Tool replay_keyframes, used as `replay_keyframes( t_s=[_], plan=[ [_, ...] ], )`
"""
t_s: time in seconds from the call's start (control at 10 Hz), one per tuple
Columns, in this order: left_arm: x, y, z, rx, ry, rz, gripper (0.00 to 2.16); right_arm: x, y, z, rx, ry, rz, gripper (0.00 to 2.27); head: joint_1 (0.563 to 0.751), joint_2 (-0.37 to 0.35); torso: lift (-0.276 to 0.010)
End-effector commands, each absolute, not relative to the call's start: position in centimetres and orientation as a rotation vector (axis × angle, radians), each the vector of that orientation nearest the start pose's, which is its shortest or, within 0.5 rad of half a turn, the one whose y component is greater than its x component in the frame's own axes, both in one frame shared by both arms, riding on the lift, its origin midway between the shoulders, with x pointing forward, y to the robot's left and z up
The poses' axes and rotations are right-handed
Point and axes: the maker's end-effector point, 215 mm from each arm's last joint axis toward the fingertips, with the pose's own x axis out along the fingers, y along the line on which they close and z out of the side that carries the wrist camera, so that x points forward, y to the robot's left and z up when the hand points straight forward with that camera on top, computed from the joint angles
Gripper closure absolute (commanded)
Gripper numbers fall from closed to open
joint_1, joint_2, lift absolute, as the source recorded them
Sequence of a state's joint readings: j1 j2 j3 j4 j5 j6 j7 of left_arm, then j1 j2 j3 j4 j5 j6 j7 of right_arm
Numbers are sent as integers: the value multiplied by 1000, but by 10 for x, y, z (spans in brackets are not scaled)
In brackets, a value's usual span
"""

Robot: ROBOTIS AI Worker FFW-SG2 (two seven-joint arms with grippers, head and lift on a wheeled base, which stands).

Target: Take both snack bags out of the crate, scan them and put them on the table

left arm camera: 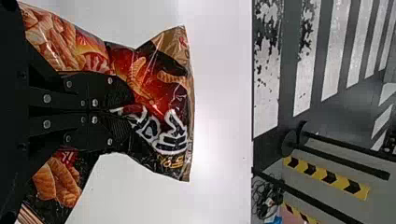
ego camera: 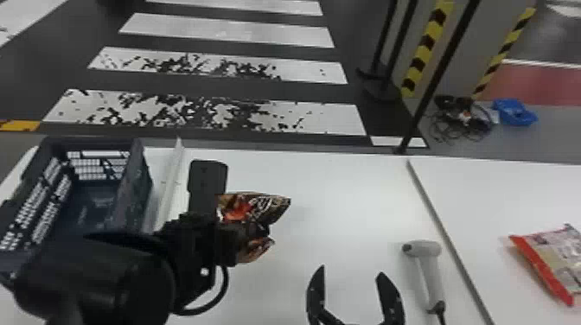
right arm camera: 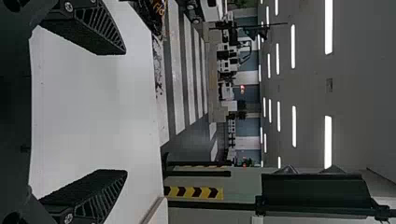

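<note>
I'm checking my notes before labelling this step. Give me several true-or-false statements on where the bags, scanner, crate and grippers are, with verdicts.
1. The left gripper is clamped on a dark snack bag. True.
2. The right gripper is gripping the scanner. False: its fingers stand apart with nothing between them, and the scanner lies on the table.
3. The red-edged bag is in the crate. False: it lies on the white surface to the right of the seam.
4. The crate stands on the robot's left. True.
</note>
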State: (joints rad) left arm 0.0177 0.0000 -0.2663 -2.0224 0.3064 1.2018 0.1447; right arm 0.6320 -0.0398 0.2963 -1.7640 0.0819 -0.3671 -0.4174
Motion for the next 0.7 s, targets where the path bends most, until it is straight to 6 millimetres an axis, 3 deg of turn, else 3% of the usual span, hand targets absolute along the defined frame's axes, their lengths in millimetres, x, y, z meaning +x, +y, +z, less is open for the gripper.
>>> replay_keyframes(
  t_s=[0.0,0.5,0.6],
  plan=[
    [467,13,-449,-41,747,-348,2145,353,-154,-428,47,76,-126,83,695,-144,-92],
    [452,-36,-491,1,712,-314,2142,353,-162,-429,51,74,-143,83,695,-235,-92],
    [445,-44,-496,-8,727,-331,1905,354,-162,-430,50,76,-143,83,695,-254,-92]
  ],
)
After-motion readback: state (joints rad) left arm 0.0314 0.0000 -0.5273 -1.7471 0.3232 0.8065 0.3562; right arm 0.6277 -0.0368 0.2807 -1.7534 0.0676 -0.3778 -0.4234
